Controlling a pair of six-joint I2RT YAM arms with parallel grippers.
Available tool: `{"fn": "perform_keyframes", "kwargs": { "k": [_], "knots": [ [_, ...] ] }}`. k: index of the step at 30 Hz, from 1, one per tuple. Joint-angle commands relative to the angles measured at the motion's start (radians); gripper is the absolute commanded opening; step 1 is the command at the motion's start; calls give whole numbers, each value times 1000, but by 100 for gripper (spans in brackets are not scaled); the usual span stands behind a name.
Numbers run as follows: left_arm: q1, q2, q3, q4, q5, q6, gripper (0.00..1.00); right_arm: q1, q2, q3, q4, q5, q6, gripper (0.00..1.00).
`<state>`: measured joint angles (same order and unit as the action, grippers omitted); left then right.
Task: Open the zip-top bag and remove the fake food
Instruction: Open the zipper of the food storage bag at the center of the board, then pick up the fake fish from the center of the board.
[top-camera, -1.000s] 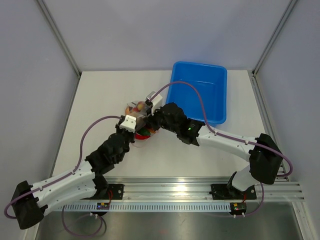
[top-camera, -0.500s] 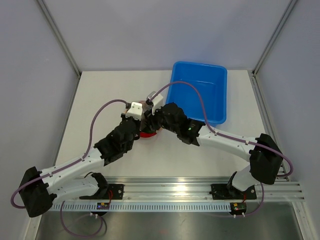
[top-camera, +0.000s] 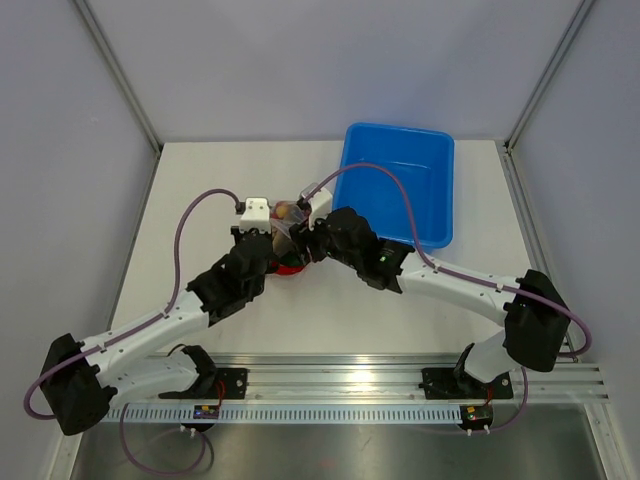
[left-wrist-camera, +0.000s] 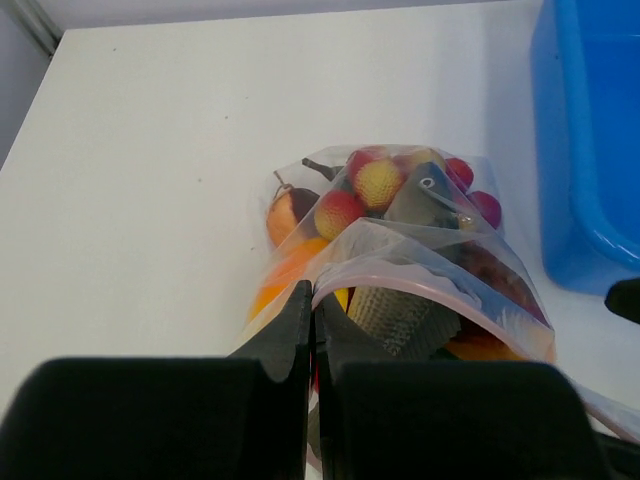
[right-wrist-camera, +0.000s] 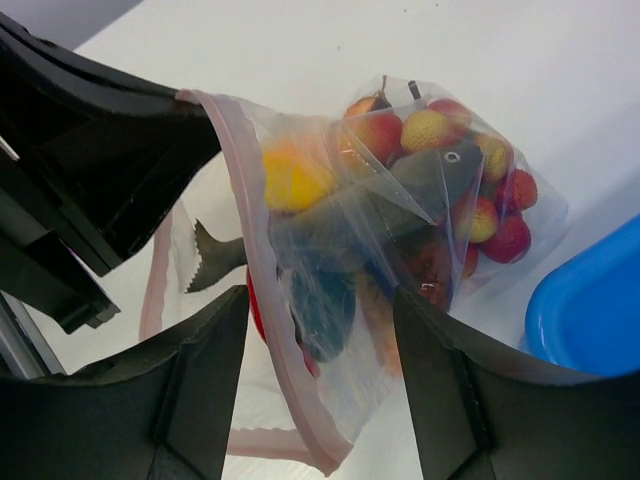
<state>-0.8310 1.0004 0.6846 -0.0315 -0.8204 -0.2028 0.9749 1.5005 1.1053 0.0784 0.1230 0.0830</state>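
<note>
The zip-top bag lies on the desk just left of the blue tub. It is packed with fake food, with the grey fish nearest the mouth. The left claw is clamped shut on one lip by the pink zipper strip. The right claw stands with jaws apart around the same lip further along, gripping nothing. It should probably pinch that lip alone, film and strip but not the fish, then draw gently away from the left claw so the mouth opens wider without slipping.
</note>
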Motion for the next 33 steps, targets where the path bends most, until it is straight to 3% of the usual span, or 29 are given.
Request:
{"fn": "perform_keyframes", "kwargs": {
  "k": [1,4,6,7,8,11,13,19,25,33],
  "knots": [
    [10,23,75,-48,-88,-89,0,7,20,86,-107,13,-28,67],
    [20,4,66,-53,-98,-106,0,10,61,134,-175,38,-31,64],
    [20,-15,58,-53,-102,-115,0,10,88,166,-215,52,-29,56],
    [23,-23,52,-54,-106,-116,0,8,96,175,-226,66,-25,51],
    [23,-32,47,-54,-115,-121,0,8,102,182,-233,70,-26,33],
    [23,-63,40,-67,-137,-136,0,8,130,192,-233,90,-22,8],
    [23,-94,32,-74,-148,-150,0,10,153,195,-217,107,-20,0],
    [21,-186,-6,-100,-215,-172,0,7,239,215,-91,147,-48,0],
    [-13,-266,-37,-133,-389,-205,0,8,388,350,-29,106,-77,0],
    [-68,-390,-86,-145,-546,-237,0,5,645,703,-74,-37,-89,0]
  ]
}}
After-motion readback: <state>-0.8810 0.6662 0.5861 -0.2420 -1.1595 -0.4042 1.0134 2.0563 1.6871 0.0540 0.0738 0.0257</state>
